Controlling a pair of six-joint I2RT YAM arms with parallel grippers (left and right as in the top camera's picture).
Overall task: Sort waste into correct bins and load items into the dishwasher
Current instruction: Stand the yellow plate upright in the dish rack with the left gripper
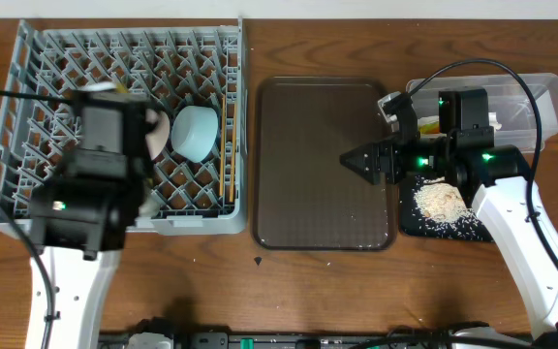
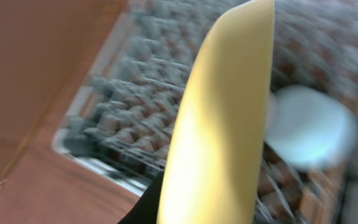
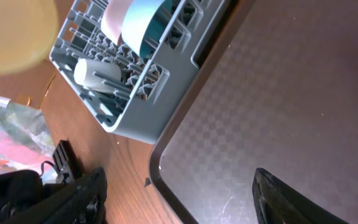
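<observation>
Left gripper is clenching the yellow plate, gripping it by the rim. The plate is standing on edge and filling the wrist view, with the grey dish rack blurred behind it. From overhead the arm is covering that end of the rack, so whether the plate's lower edge is touching the pegs is impossible to tell.

Over to the right gripper: its jaws are standing wide apart with nothing between them. It is hanging over the right part of the dark brown serving tray.

Moving outward, the light blue bowl is sitting tilted among the pegs on the rack's right side. The white bowl is leaning just beside it. The small white cup is lying in the rack's near corner. The chopsticks are lying along the rack's right wall.

On the far right, rice scraps are lying heaped in the black tray. The clear tub is sitting just behind it, partly hidden by the right arm. Everything is resting on the wooden table.
</observation>
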